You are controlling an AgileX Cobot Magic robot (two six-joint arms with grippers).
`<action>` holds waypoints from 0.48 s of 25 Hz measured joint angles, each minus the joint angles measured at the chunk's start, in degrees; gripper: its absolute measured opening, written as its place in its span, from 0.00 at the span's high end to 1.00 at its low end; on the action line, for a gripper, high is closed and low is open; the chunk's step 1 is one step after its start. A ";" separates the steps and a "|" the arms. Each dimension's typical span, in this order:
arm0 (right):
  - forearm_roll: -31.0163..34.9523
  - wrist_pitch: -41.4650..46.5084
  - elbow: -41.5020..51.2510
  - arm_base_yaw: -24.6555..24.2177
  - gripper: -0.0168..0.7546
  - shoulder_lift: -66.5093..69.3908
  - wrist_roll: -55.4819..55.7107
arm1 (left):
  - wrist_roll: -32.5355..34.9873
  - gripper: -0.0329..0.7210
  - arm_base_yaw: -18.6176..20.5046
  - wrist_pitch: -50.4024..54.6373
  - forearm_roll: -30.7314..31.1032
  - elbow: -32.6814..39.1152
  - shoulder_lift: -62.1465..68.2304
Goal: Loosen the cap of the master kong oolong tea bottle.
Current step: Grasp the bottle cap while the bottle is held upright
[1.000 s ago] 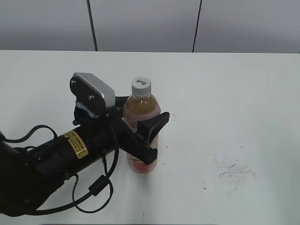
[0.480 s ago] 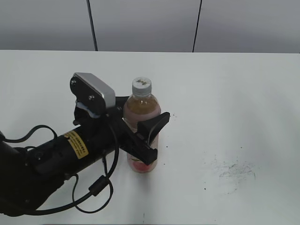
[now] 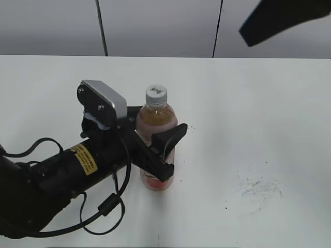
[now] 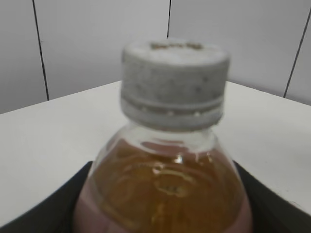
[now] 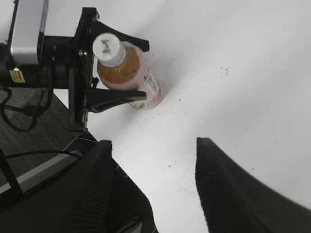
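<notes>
The master kong oolong tea bottle (image 3: 154,123) stands upright on the white table (image 3: 258,113), amber tea above a pink label. Its ribbed light-grey cap (image 3: 155,93) sits on the neck, bare of any gripper. My left gripper (image 3: 164,124) is shut on the bottle's body below the shoulder, one black finger on each side. In the left wrist view the cap (image 4: 175,82) fills the middle above the bottle (image 4: 167,194). My right gripper (image 5: 153,142) hangs open and empty high above the table, away from the bottle (image 5: 136,73) and cap (image 5: 108,47). One of its dark fingers (image 3: 276,19) shows at the top right.
Grey scuff marks (image 3: 257,188) lie on the table to the bottle's right. The left arm's black cable (image 3: 106,206) loops near the front edge. In the right wrist view the table's edge and dark floor (image 5: 29,136) lie beyond the left arm.
A dark finger of the right gripper has come into the exterior view at the top right. The bottle and the left gripper have not moved.
</notes>
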 joint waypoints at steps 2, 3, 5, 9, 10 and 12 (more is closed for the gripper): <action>-1.95 0.12 -4.18 3.01 0.44 3.82 2.14 | 0.00 0.36 0.00 0.00 0.00 0.00 0.00; -3.55 0.11 -6.56 4.61 0.45 5.96 3.72 | 0.00 0.36 0.00 0.00 0.00 0.00 0.00; -6.99 0.11 -11.20 7.49 0.45 10.28 7.83 | 0.00 0.36 0.00 0.00 0.00 0.00 0.00; -11.16 0.11 -16.88 12.61 0.45 16.84 15.60 | 0.00 0.36 0.00 0.00 0.00 0.00 0.00; -11.60 0.05 -17.54 13.81 0.45 18.11 17.88 | 0.00 0.36 0.00 0.00 0.00 0.00 0.00; -13.00 0.05 -17.92 15.95 0.45 20.12 22.53 | 0.00 0.36 0.00 0.00 0.00 0.00 0.00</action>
